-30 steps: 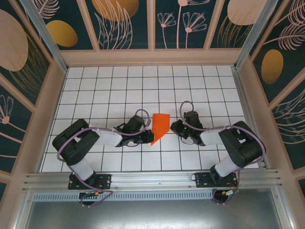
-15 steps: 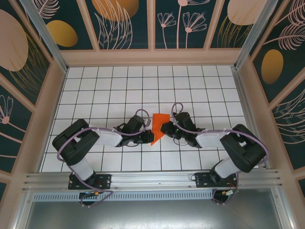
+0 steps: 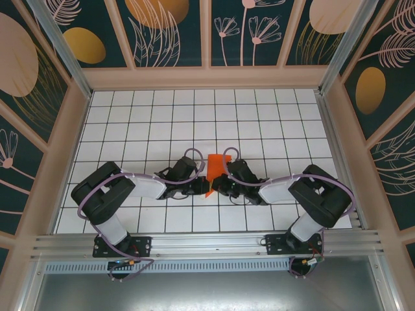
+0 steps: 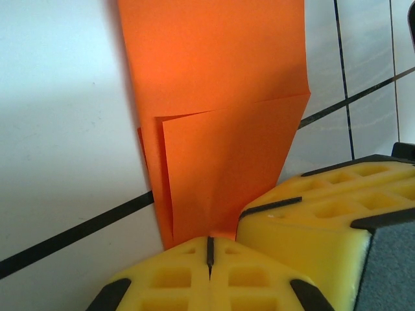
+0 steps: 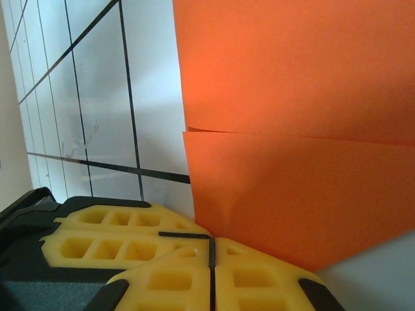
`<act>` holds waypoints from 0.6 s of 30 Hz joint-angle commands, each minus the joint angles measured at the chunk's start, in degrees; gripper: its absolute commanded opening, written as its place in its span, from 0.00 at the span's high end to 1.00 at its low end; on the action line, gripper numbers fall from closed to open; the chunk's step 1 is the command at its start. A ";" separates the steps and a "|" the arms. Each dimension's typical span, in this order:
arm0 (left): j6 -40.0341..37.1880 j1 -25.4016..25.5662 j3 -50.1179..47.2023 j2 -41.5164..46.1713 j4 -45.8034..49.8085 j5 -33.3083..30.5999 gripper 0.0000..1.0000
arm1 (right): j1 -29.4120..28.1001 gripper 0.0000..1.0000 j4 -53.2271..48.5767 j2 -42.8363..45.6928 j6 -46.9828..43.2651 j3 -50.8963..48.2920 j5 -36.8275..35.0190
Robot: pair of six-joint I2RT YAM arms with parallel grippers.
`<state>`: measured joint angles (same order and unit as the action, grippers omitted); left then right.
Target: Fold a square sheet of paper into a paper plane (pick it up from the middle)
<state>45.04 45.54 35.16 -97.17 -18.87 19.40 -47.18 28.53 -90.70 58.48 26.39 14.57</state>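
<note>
Near the front middle of the white tiled table [image 3: 155, 116], your two arms met at one piece of orange paper [image 3: 216, 164]. You had two arms, two grippers and one sheet in play.

On the left, your left gripper [image 3: 199, 184] was closed all the way. Its wrist camera showed two yellow fingertips [image 4: 162, 278] pressed together with only a thin dark seam between them. The narrow lower end of the orange paper [image 4: 220, 162] ran straight into that seam, so it was pinched there. A folded layer lay over the sheet, its edge crossing from side to side.

Between the grippers, seen from above, the paper's broad end pointed toward the back of the table and its narrow tip toward the front.

On the right, your right gripper [image 3: 218, 184] sat just beside the left one, also fully closed. Its own camera showed yellow fingertips [image 5: 259, 285] meeting at a dark seam. The paper's lower edge [image 5: 292, 201] passed under the closed fingertips, not gripped by them. Black grid lines [image 5: 126, 97] crossed the white surface on the left of that view.
</note>
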 commanded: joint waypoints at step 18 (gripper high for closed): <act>-2.14 -0.19 -2.37 -2.92 10.68 -6.88 0.99 | 3.14 0.91 -1.13 -0.05 4.26 -3.43 -5.55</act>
<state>44.99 45.71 35.16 -97.12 -18.85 19.03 -46.44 30.87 -91.11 63.18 24.43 11.60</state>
